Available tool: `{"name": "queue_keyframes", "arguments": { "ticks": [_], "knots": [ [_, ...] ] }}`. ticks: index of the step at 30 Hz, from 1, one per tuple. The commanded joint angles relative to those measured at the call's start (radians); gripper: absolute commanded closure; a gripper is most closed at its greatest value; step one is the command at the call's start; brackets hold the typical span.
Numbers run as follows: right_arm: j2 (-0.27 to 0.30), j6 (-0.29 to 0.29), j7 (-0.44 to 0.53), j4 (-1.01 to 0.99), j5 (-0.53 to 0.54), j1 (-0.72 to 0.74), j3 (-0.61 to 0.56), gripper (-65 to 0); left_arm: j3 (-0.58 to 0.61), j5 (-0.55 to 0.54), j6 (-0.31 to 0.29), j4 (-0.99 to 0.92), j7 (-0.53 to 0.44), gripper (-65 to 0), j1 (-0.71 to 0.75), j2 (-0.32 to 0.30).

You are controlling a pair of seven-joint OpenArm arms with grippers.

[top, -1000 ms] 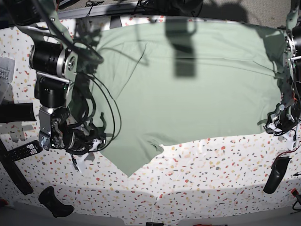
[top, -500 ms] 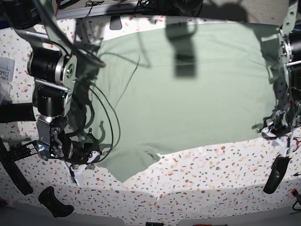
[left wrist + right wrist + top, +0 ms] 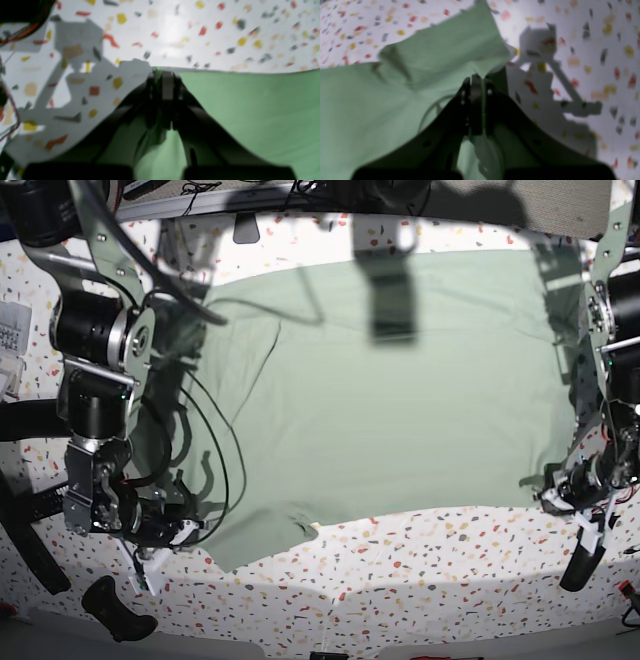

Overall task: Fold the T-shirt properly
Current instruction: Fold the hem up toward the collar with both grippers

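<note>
Dragged nearer over the speckled table (image 3: pixel 420 570), the T-shirt (image 3: pixel 400 400) stays pinched in both grippers' jaws.

Both wrist views are soft with blur, so my left gripper (image 3: pixel 162 82) and my right gripper (image 3: pixel 476 85) show only as dark shapes pinching the T-shirt (image 3: pixel 390 400). The cloth caught between the fingertips is visible. In the base view my arms cover the shirt's side edges, and shadows darken its far part. The collar, buttons and label cannot be made out.
</note>
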Motion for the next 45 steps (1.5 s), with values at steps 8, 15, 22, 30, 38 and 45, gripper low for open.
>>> {"name": "queue_keyframes", "arguments": {
  "ticks": [8,15,22,30,38,45],
  "knots": [
    [0.018,0.009,-0.019,0.203,0.085,-0.043,0.003,0.0,-0.002,-0.253,-0.177,0.155,0.201,0.0,-0.031,-0.014],
    [0.042,0.009,-0.029,0.391,0.085,-0.199,0.003,0.0,-0.002,-0.318,-0.176,0.198,0.303,0.0,-0.025,-0.037],
    [0.050,0.009,-0.035,0.502,0.085,-0.289,0.003,0.0,-0.002,-0.566,-0.220,0.211,0.477,0.0,0.005,-0.103],
    [0.050,0.009,-0.063,0.600,0.088,-0.327,0.003,0.0,-0.002,-0.895,-0.225,0.211,0.738,0.0,0.006,-0.186],
    [0.050,0.009,-0.092,0.734,0.135,-0.407,0.003,0.0,-0.002,-1.046,-0.234,0.216,0.832,0.0,0.067,-0.239],
    [0.050,0.009,-0.093,0.763,0.135,-0.467,0.003,0.0,-0.002,-1.045,-0.234,0.236,0.768,0.0,0.195,-0.241]
  ]
}}
